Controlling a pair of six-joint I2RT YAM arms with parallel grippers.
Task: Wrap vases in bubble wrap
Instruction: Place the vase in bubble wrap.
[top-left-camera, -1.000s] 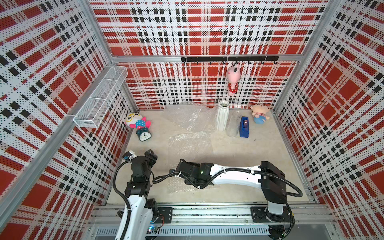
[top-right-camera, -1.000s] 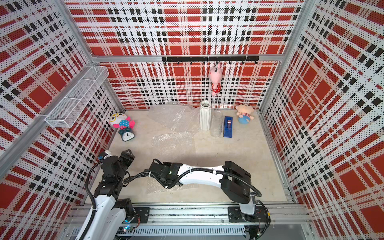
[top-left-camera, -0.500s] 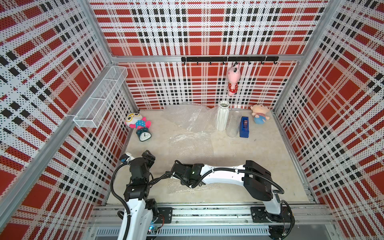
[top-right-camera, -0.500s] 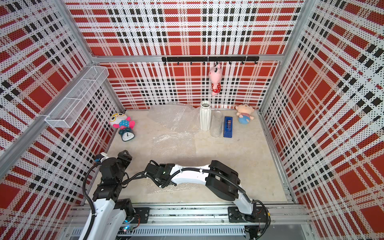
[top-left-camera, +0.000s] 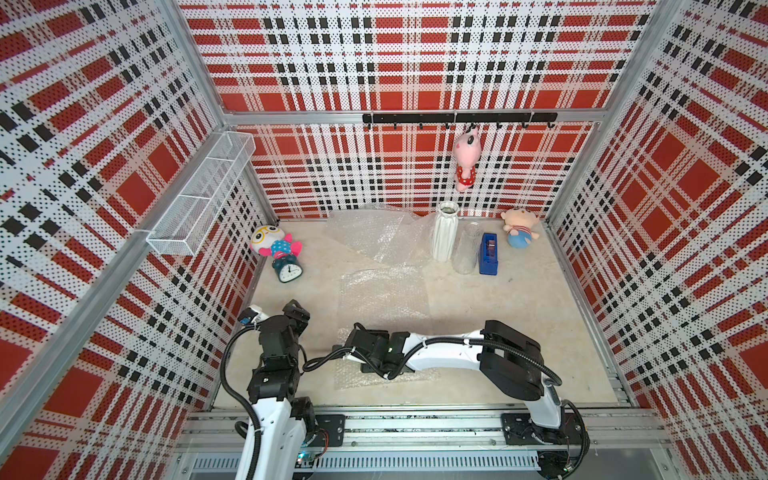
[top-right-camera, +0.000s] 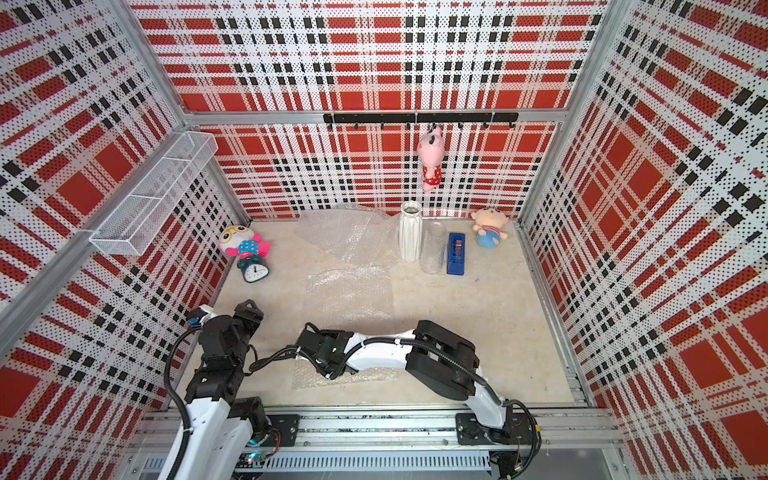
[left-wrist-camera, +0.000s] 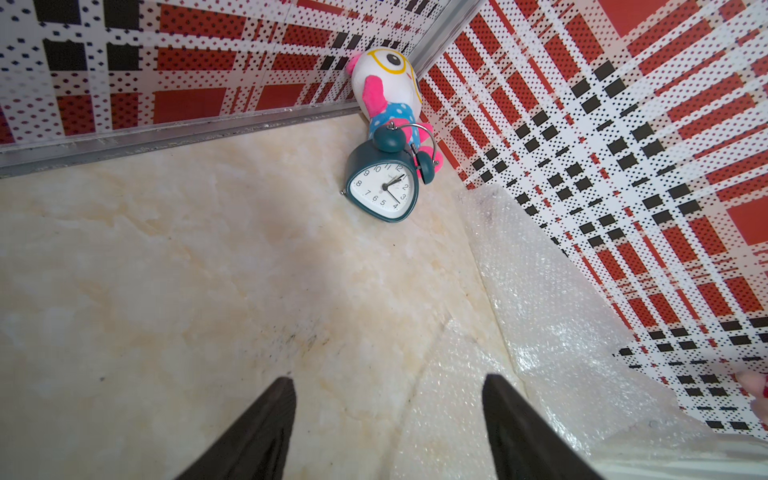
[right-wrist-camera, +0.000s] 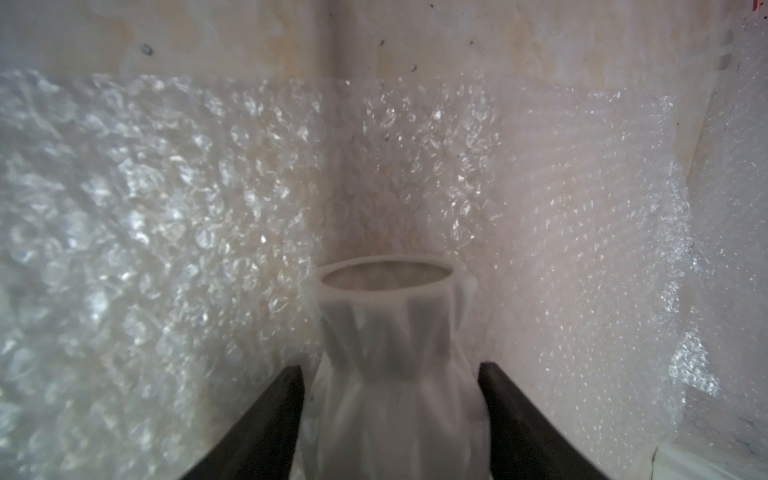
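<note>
A short white ribbed vase (right-wrist-camera: 386, 316) lies on a front sheet of bubble wrap (right-wrist-camera: 166, 208), mouth tipped toward the right wrist camera. My right gripper (right-wrist-camera: 390, 372) straddles its body, open, with a thin gap at each finger. In both top views the right gripper (top-left-camera: 368, 351) (top-right-camera: 320, 349) hides that vase. The tall white vase (top-left-camera: 445, 230) (top-right-camera: 410, 230) and the glass cylinder vase (top-left-camera: 467, 249) (top-right-camera: 433, 249) stand upright at the back. My left gripper (left-wrist-camera: 388, 384) (top-left-camera: 296, 309) hangs open and empty near the left wall.
More bubble wrap lies mid-table (top-left-camera: 384, 295) and crumpled at the back (top-left-camera: 374, 228). A blue tape dispenser (top-left-camera: 488, 253) stands beside the glass vase. A clock (top-left-camera: 289, 270) with a plush toy (top-left-camera: 272, 245) sits at the left wall, another plush (top-left-camera: 517, 232) back right.
The right arm has shifted a little to the left and its jaws have widened off the short vase. The left arm has barely moved.
</note>
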